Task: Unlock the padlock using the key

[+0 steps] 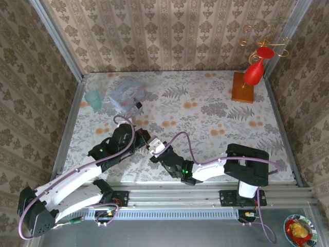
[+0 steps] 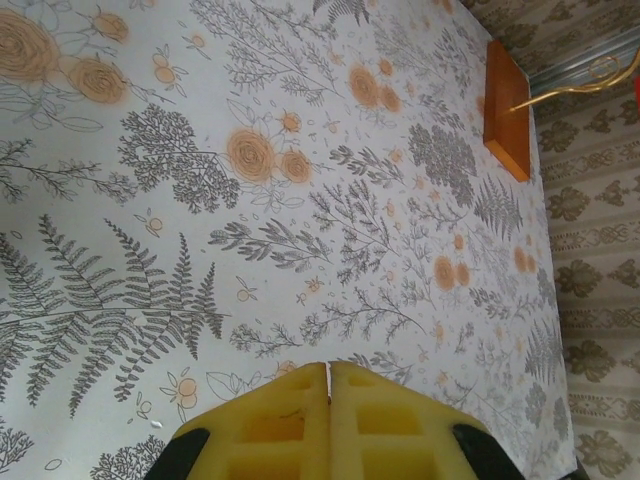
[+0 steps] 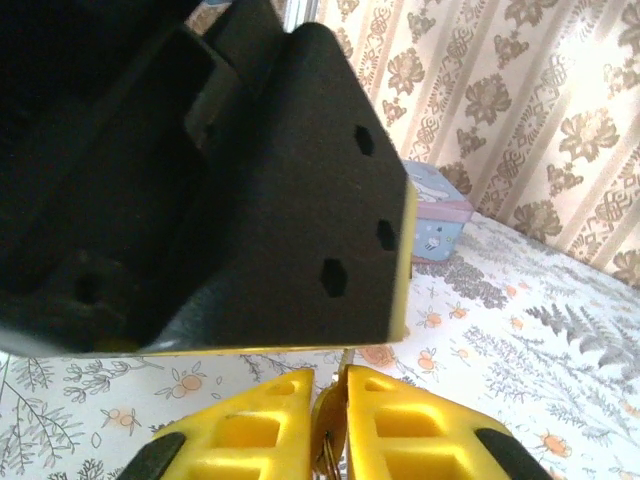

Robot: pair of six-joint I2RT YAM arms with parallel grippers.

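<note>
Progress looks early: padlock [image 1: 138,105] lies untouched at the far left, just beside the pale blue tin [image 1: 125,92], well apart from both arms. Right gripper [image 3: 330,378] pinches a small brassy piece, likely the key [image 3: 327,432]. Left gripper [image 2: 329,370] is pressed together, still holding it too. Reaching the lock, inserting and turning all remain.

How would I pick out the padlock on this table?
Look to the far left corner of the table, where a pale blue tin sits beside a teal cup. The padlock lies by the tin's near right corner: a tiny blackish piece, far smaller than either.
</note>
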